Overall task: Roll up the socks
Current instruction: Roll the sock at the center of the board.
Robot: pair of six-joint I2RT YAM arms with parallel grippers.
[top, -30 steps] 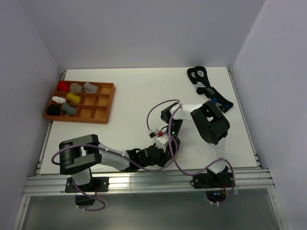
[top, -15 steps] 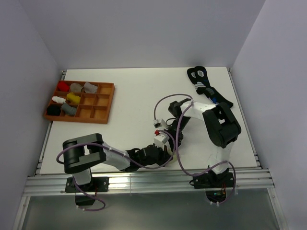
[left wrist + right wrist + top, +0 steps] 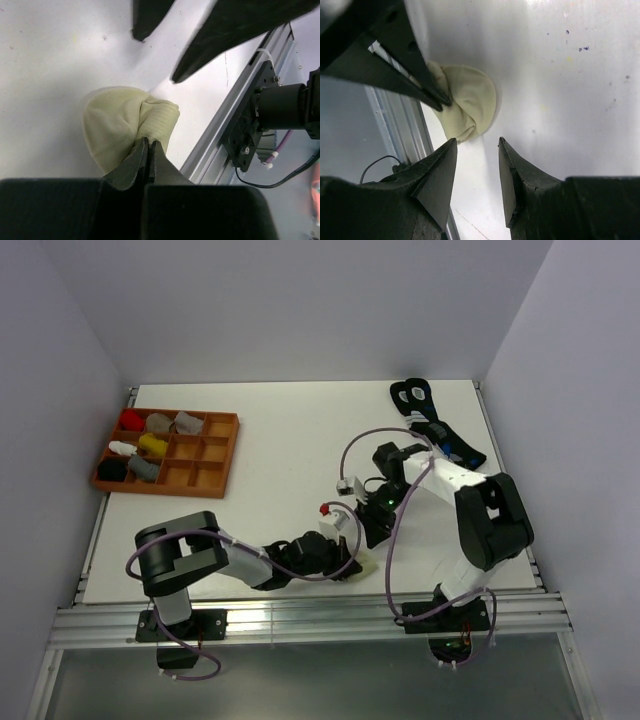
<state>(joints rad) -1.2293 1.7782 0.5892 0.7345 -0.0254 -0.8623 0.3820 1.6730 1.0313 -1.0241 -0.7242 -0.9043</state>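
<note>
A pale cream-yellow sock (image 3: 122,122), bunched into a small lump, lies on the white table close to its near edge (image 3: 362,562). My left gripper (image 3: 148,142) is shut on a fold of this sock, its arm lying low along the table (image 3: 345,558). My right gripper (image 3: 477,142) stands open just beside the sock (image 3: 470,105), with nothing between its fingers and not touching it. In the top view it hovers right behind the sock (image 3: 370,530). Only this one sock of the pair shows.
A brown wooden tray (image 3: 231,455) with small sock bundles stands at the back left. Black socks with blue-and-white marks (image 3: 430,420) lie at the back right. The metal rail (image 3: 225,120) of the table's near edge runs right beside the sock.
My right gripper has opened and drawn back to the right, away from the sock. My left gripper has stayed shut on the sock and barely moved.
</note>
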